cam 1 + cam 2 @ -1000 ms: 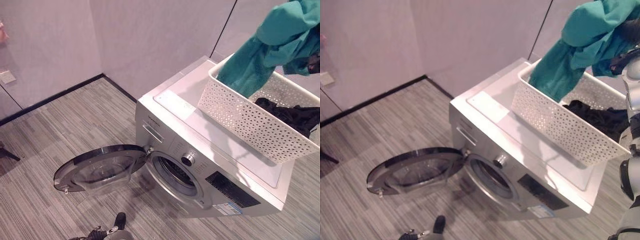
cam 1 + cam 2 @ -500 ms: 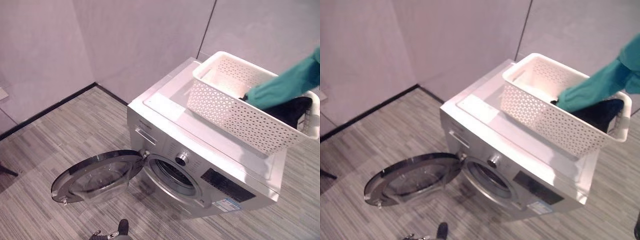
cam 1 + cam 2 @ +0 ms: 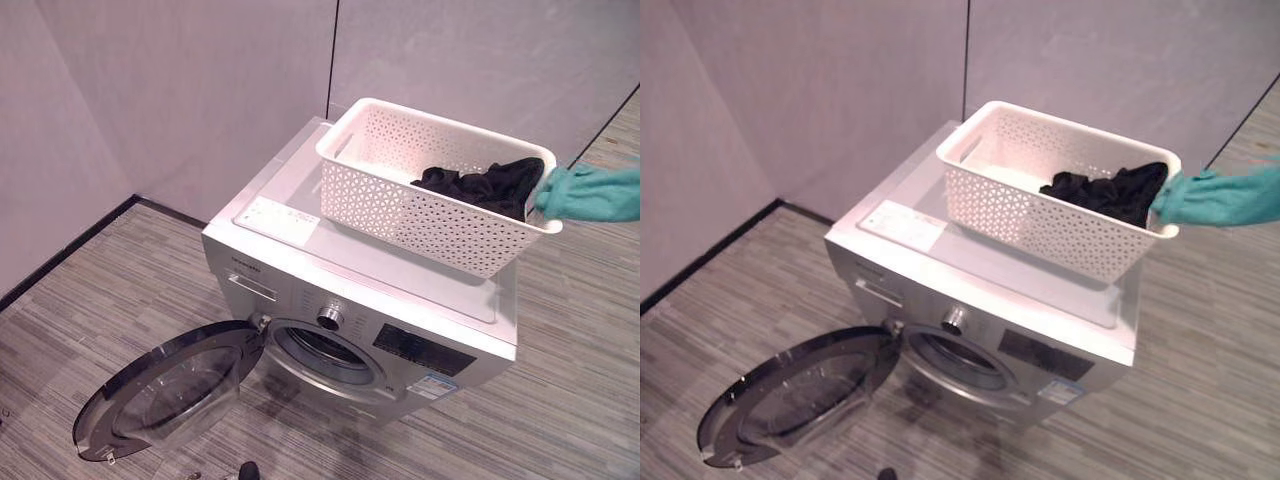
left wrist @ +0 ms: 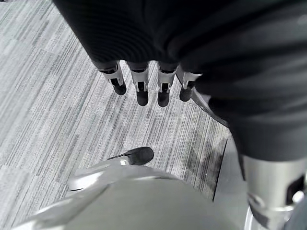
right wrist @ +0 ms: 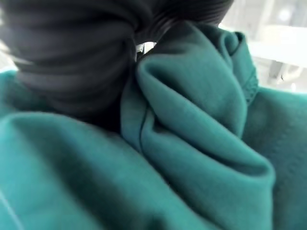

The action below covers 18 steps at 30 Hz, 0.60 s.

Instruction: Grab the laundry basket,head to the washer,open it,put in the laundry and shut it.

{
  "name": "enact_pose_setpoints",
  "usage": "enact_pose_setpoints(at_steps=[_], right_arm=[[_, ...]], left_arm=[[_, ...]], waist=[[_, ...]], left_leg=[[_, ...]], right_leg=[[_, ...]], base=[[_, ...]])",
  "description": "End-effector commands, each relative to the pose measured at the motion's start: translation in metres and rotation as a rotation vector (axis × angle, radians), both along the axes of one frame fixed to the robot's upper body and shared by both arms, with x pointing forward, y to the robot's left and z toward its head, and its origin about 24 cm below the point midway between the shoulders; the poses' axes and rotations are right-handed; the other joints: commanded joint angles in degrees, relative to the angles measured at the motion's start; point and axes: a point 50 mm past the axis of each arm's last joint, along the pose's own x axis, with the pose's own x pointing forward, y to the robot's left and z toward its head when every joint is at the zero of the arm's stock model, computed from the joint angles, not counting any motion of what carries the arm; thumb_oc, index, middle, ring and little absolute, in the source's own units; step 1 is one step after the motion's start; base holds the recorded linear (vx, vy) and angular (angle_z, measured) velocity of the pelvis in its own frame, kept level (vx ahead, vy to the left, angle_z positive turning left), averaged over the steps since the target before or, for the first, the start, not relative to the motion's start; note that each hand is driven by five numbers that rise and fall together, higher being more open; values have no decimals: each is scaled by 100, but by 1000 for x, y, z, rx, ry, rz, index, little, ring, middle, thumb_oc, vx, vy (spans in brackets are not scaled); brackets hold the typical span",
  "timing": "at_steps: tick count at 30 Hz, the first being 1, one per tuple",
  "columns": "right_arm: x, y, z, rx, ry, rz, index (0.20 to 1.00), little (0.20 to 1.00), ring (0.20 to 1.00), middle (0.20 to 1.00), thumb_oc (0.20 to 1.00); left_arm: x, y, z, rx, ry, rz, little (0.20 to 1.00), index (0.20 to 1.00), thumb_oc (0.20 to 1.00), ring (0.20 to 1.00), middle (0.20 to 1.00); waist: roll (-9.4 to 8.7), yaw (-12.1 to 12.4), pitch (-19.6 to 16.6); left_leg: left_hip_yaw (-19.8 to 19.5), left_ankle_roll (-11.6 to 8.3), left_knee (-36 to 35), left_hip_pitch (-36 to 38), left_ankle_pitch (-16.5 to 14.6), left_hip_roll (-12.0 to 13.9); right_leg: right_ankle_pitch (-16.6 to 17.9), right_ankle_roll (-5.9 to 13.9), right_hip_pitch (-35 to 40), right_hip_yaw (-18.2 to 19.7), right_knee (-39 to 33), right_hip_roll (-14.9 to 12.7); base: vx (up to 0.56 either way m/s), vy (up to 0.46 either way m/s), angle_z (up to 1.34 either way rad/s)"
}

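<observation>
The white perforated plastic laundry basket (image 3: 420,190) sits on top of the silver front-loading washing machine (image 3: 330,300), holding a crumpled black garment (image 3: 480,185) at its 3 o'clock end, where a teal cloth (image 3: 595,193) stretches off over the rim. Teal folds bury the right hand (image 5: 72,52), which grips the cloth. The left hand (image 4: 144,81) hangs with fingers straight and empty above the grey striped floor (image 3: 120,290), and the washer's round glass door (image 3: 165,390) lies swung open at 7 o'clock.

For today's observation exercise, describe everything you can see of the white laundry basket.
The laundry basket is white, rectangular, apparently plastic, its walls pierced with a lattice of small holes and a slot handle cut in its left end. It stands upright on top of the washer, set at an angle to its edges. Dark clothes lie in its right half; a teal garment drapes over its right rim, stretching out sideways.
</observation>
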Motion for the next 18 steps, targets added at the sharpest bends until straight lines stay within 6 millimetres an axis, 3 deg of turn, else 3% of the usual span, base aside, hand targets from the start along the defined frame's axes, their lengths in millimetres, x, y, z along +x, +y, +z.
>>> enact_pose_setpoints(at_steps=[1,6,9,14,16,17,18], right_arm=[[-32,-1,57,-141,-196,-119,200,200,200,200,200],[-45,-18,48,-92,-212,-207,200,200,200,200,200],[-62,-40,30,-24,-195,-316,200,200,200,200,200],[-74,-55,11,43,-162,-381,200,200,200,200,200],[-77,-68,-30,159,-51,-398,200,200,200,200,200],[-71,-66,-61,209,22,-369,200,200,200,200,200],[-66,-61,-79,233,55,-342,200,200,200,200,200]], left_arm=[[3,-6,-2,12,27,-33,1000,1000,1000,1000,1000],[1,-4,-2,30,35,-35,1000,1000,1000,1000,1000],[-5,0,-2,59,46,-26,1000,1000,1000,1000,1000],[-7,3,-1,75,50,-17,1000,1000,1000,1000,1000],[-3,4,0,75,22,-10,1000,1000,1000,1000,1000],[4,2,1,67,-10,-3,1000,1000,1000,1000,1000],[8,2,2,67,-29,-3,1000,1000,1000,1000,1000]], waist=[[-60,359,-133],[-72,363,-153],[-84,377,-168],[-95,398,-163],[-81,423,-129],[-34,431,-88],[-8,430,-65]], left_leg=[[-242,311,48,652,-970,92],[-265,305,48,637,-971,85],[-301,281,48,608,-959,91],[-328,262,48,593,-949,101],[-329,253,48,588,-936,103],[-318,257,48,583,-931,105],[-313,262,48,585,-932,104]], right_leg=[[558,-22,-550,13,4,176],[557,-7,-546,-37,1,164],[537,-6,-527,-97,-3,168],[529,-4,-518,-144,-3,164],[533,-6,-509,-170,-3,159],[534,-7,-518,-175,-3,152],[532,-11,-522,-172,-3,148]], base=[[0,0,0],[0,0,0],[0,0,0],[0,0,0],[-6,-11,2],[0,0,0],[0,0,0]])
